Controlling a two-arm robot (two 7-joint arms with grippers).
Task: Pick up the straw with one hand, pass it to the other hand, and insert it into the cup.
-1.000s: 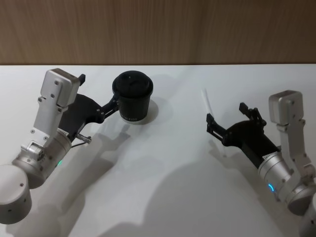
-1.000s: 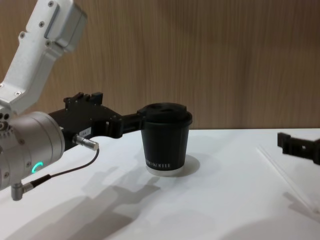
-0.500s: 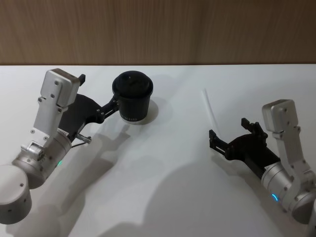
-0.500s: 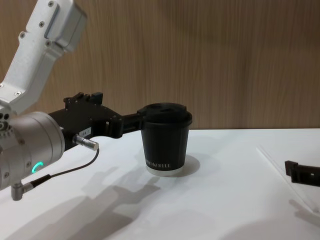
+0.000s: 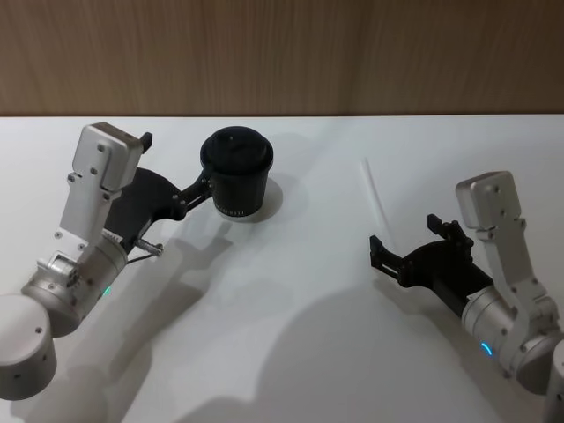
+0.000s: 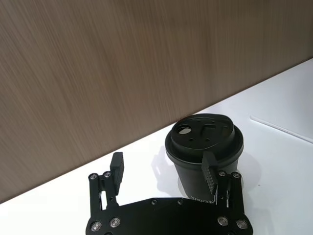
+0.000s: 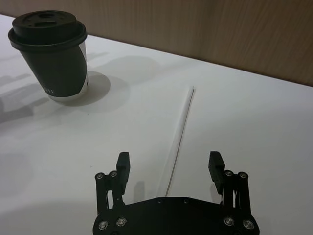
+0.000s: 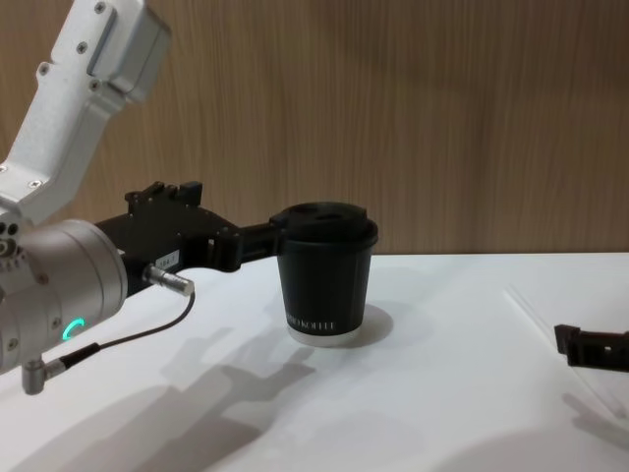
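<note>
- Right gripper (image 5: pixel 405 240), lower right of the head view: jaws apart and empty, pointed along the straw, judged lined up for the pick
- Straw (image 5: pixel 374 187), right of centre: flat on the table (image 5: pixel 291 291), near end under that gripper, not gripped, well apart from the cup
- Left gripper (image 5: pixel 174 166), left of centre: jaws apart and empty, one finger just beside the cup, judged waiting there for the handover
- Cup (image 5: pixel 236 181), upper centre: upright, lidded, no straw in it

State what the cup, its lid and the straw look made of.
Small black cup: probably paper, matte, with white lettering and a white base rim. Black round lid: likely plastic, moulded ridges and sip hole, slight sheen. Long thin white straw: unclear, plastic or paper; looks translucent.
</note>
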